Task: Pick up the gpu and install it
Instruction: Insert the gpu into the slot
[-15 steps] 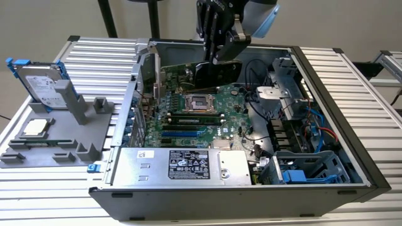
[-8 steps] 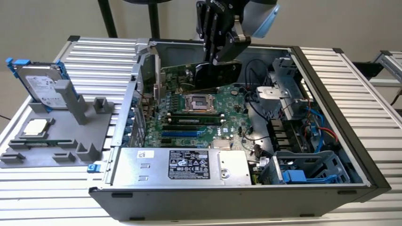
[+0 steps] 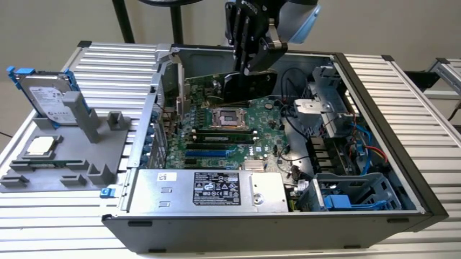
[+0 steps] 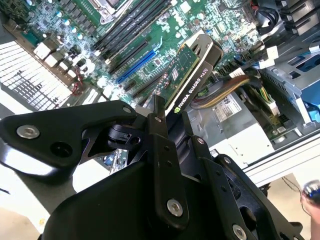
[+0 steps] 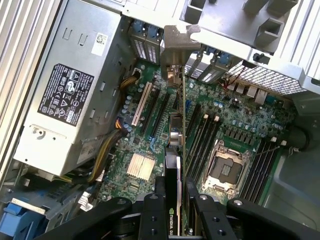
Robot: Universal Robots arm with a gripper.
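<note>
My gripper is shut on the gpu, a thin green card with a black cooler, and holds it on edge above the large green motherboard inside the open computer case. In the second wrist view the gpu sticks out from between the black fingers, cooler face showing, over the expansion slots. In the first wrist view the gpu appears edge-on, its silver bracket close to the case's rear slot openings. The card hangs clear of the board.
The silver power supply fills the left part of the case's front. A drive cage with blue parts and cables sit at the exterior view's right. A hard drive with blue rails and a processor rest on a grey fixture left of the case.
</note>
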